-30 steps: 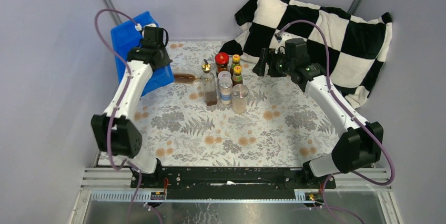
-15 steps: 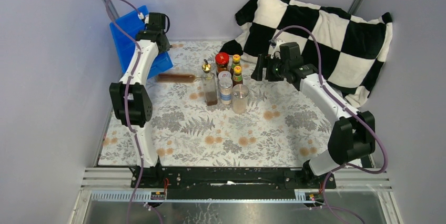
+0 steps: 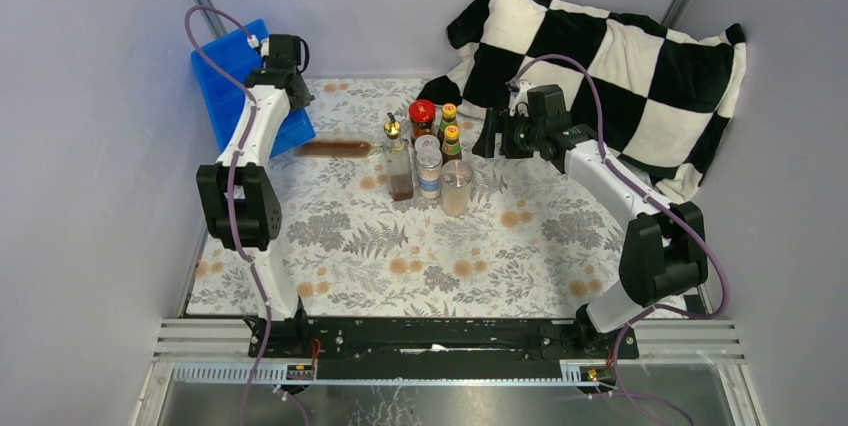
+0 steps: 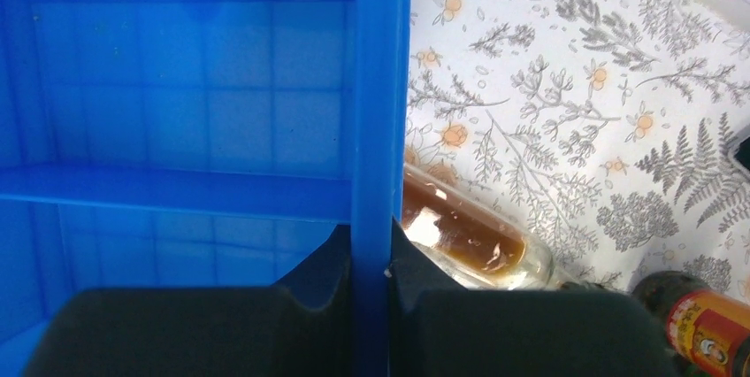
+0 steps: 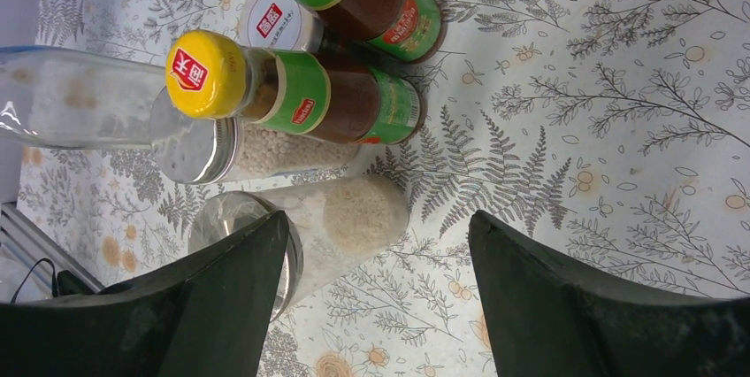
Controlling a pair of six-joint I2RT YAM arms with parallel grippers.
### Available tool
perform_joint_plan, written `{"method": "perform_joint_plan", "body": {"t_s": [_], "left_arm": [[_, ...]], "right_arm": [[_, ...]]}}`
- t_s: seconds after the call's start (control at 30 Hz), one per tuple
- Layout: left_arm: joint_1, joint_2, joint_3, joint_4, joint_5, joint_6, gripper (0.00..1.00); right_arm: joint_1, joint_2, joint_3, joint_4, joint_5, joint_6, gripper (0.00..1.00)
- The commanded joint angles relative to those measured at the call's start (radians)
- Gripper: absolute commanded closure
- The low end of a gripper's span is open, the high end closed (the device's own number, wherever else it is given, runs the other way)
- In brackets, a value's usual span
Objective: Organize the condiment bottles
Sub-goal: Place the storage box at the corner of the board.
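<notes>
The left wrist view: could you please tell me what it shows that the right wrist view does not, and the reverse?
Only the left wrist: the left gripper shut on a wall of the blue tray, with a bottle of brown liquid lying beside it. Only the right wrist: the open right gripper facing a yellow-capped sauce bottle and silver-lidded shakers. Both: the floral cloth; the left view's cut-off dark bottle may be a sauce bottle.

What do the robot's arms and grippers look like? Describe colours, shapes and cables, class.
Both the left arm and right arm have white tubular links, chunky black joints and a looping purple cable. The left gripper and right gripper are matte black.
</notes>
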Motion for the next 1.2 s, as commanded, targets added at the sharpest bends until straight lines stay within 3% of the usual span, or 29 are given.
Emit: {"method": "perform_joint_plan", "body": {"t_s": [0.0,0.2,0.43,0.57,0.83,1.03,1.17], "left_arm": [[0.024,-0.112,-0.116,0.062,-0.061,-0.052,1.00],[0.014,-0.298,-0.385,0.107,-0.109,-0.106,1.00],[0.011,-0.446,-0.569,0.062,-0.115,-0.180,1.00],[0.011,-0.516,-0.660,-0.001,-0.191,-0.239,1.00],[0.011,-0.559,-0.778,-0.147,-0.294,-0.361,0.99],[0.011,-0.499,-0.842,-0.120,-0.269,-0.390,0.91],[0.010,-0.435,-0.864,-0.083,-0.237,-0.400,0.79]], "right_arm": [[-0.002,-0.011,-0.005,0.037,-0.029,0.006,0.18],[-0.002,-0.022,-0.039,0.053,-0.048,0.021,0.18],[-0.002,-0.065,-0.090,0.070,-0.067,0.038,0.19],[-0.001,-0.090,-0.119,0.079,-0.084,0.044,0.19],[-0.001,-0.157,-0.186,0.092,-0.115,0.055,0.19],[-0.001,-0.189,-0.196,0.070,-0.122,0.046,0.19],[-0.001,-0.191,-0.200,0.070,-0.129,0.049,0.19]]}}
